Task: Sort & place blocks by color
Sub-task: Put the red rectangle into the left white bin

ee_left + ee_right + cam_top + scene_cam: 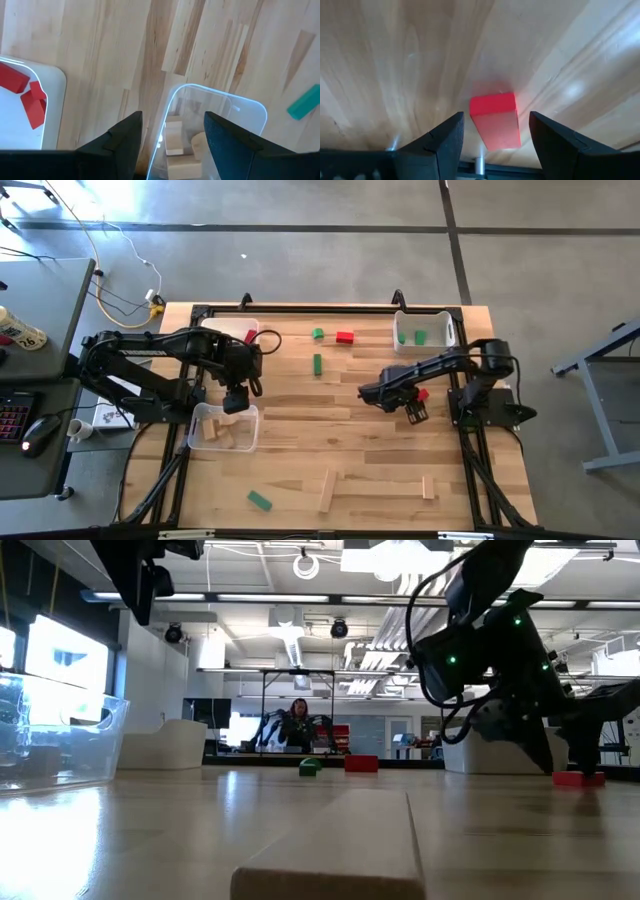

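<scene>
A red block (494, 112) lies flat on the wooden table, and my right gripper (496, 131) is lowered over it, open. One finger stands on each side of the block, and I see a gap at both. The high view shows this block (424, 394) right of the table's middle, under the right gripper (415, 410). My left gripper (237, 402) hangs open and holds nothing. It is above the far edge of a clear bin (215, 125) that holds plain wood blocks (175, 140).
A white bin (232, 332) with red blocks stands far left, and a white bin (425, 330) with green blocks far right. Between them lie loose green blocks (317, 364) and a red block (345, 337). Near the front edge lie a green block (260, 500) and wood bars (326, 490).
</scene>
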Robot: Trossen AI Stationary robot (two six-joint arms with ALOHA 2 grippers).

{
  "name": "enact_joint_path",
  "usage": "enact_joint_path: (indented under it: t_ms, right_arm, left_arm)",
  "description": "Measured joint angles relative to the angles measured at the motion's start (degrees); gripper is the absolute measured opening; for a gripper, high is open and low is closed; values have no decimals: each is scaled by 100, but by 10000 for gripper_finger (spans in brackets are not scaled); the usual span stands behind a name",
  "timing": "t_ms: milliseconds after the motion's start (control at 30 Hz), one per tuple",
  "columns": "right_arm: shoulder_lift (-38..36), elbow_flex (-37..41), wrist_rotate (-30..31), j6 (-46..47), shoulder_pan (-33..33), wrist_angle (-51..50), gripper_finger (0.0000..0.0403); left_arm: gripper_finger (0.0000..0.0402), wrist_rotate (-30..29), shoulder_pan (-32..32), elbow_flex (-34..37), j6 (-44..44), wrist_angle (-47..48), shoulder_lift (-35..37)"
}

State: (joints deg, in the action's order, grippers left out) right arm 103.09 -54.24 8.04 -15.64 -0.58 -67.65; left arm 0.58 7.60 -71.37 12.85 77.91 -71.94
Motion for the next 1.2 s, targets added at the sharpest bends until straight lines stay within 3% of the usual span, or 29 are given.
enact_joint_path:
  t_ms: [200,500,933,1033,1200]
  right_arm:
    - [137,1,58,56,0,276,206]
    - [266,-7,-14,183,0,160,147]
    - [246,-2,-64,243,-13,137,105]
    - [131,6,-240,388,-29,154,103]
    - [-188,-249,-1039,996,-87,202,101]
  left_arm:
    - [198,0,0,0,-82,2,0]
    - [199,0,0,0,-241,17,0]
    - [200,2,0,0,-258,26,0]
    - [200,1,0,2,-258,26,0]
    - [200,-193,24,2,-212,26,0]
